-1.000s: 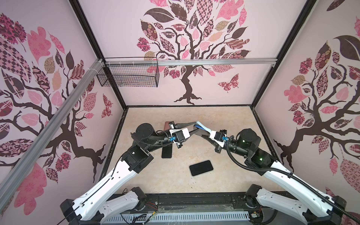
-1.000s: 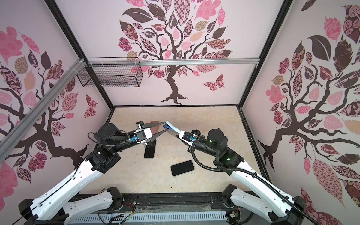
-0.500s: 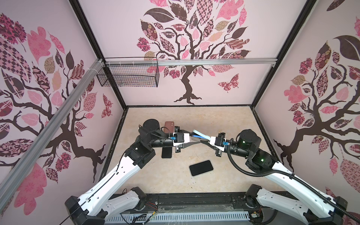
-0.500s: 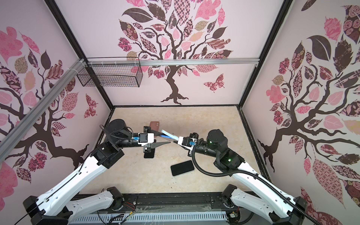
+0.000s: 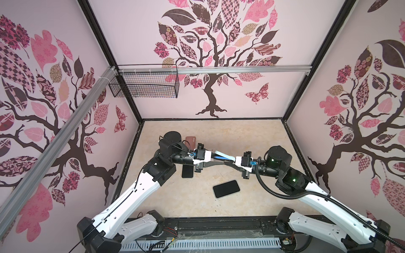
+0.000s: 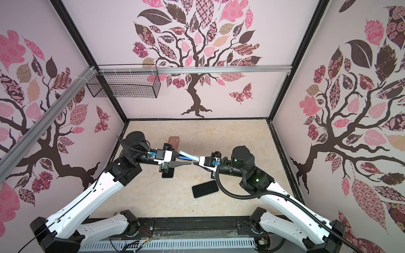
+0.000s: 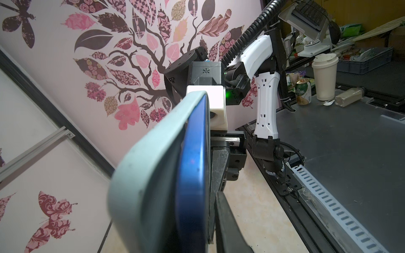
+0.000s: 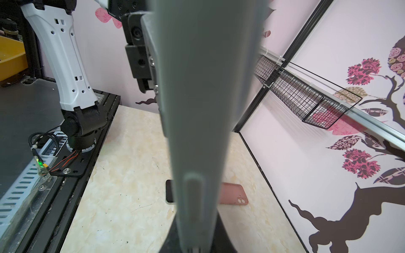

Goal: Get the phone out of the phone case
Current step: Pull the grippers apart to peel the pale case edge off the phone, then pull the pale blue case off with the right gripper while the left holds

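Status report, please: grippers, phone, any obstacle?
Left gripper, right gripper shut on phone case, midair. Blue phone not yet out. Black phone lies on table below, apart.

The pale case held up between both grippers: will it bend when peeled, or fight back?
Probably bends: the pale case has a thick, rounded, matte rim, like soft rubber, and its lip seems to stand off the blue phone near one end. Likely grippy rather than slick. The phone's glossy edge may slip once freed.
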Available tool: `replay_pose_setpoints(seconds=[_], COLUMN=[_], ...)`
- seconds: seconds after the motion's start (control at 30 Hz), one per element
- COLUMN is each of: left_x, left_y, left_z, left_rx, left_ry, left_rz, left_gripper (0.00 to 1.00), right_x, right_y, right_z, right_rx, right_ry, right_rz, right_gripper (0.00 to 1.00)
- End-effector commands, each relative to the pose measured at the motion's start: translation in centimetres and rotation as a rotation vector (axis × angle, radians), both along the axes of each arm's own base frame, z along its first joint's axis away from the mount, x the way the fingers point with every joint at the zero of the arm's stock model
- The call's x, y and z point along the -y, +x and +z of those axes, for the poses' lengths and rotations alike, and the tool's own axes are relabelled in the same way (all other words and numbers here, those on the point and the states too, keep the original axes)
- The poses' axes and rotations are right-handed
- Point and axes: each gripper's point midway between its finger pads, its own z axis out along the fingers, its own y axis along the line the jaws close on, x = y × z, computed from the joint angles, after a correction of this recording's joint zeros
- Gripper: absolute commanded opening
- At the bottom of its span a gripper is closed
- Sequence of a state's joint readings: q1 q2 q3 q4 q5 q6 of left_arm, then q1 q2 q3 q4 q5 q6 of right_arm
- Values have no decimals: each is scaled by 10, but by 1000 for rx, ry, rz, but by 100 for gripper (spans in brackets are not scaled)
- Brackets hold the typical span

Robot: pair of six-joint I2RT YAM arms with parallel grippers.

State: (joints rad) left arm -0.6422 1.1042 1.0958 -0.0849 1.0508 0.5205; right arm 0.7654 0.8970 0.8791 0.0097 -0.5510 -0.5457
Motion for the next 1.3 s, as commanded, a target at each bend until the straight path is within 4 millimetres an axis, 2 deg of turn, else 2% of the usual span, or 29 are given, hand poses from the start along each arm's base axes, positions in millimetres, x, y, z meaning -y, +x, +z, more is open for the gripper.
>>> replay_pose_setpoints(seconds=[0.0,0.13,0.2,0.3,0.37,0.47,0.57,0.87,1.03,1.27], left_x=[6,3,0,-8,-12,-20,-26,-18,-11,-7], left_y=[2,5,10,24,39,70,84,77,74,73], left_z=[-48,-42,-38,-35,-41,-49,-56,-70,-75,-73], left_rx=[-144,-116,-94,-38,27,120,189,224,230,227], left_ry=[114,103,96,100,137,195,243,314,334,317], left_rz=[-16,4,29,113,208,383,453,392,370,360], left_gripper=[12,0,0,0,0,0,0,0,0,0], right_x=[3,3,4,7,11,16,17,5,-12,-17], right_y=[-36,-29,-23,-13,-9,-3,1,9,12,18], right_z=[92,80,73,59,49,41,44,62,47,34], right_rx=[202,170,129,43,-3,-59,-109,-269,-346,-372], right_ry=[254,233,215,179,154,139,139,178,101,74], right_rz=[125,92,59,-2,-34,-79,-105,-94,-42,-53], right_gripper=[0,0,0,22,32,39,40,39,40,40])
